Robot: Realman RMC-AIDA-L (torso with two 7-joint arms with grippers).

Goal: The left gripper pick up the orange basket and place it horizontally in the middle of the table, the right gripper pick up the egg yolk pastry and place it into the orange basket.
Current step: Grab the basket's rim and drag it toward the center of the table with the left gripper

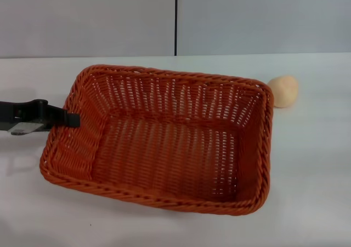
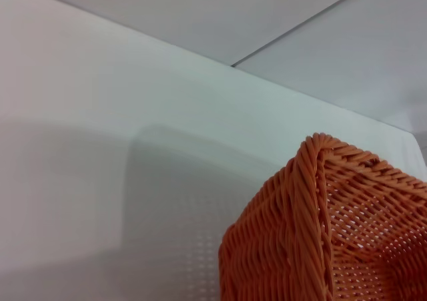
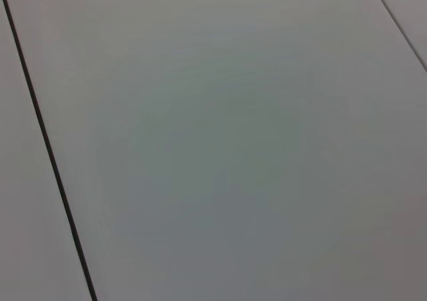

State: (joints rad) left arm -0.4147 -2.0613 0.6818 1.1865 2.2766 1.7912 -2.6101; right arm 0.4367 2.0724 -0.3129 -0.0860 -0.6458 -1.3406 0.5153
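**Now: basket step in hand**

You have the left gripper [image 1: 70, 119] clamped on the orange basket [image 1: 164, 137]'s left rim, mid-table [image 1: 307, 176]. Next, judge it square, then release. The egg yolk pastry [image 1: 284, 91] waits just beyond the right corner; the right gripper is unseen.

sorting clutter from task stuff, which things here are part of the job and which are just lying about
Part of the job:
- orange basket, on the table
- egg yolk pastry, beside the basket, not in it
- left gripper, at the basket's left rim

Just lying about:
- nothing; only the grey wall behind
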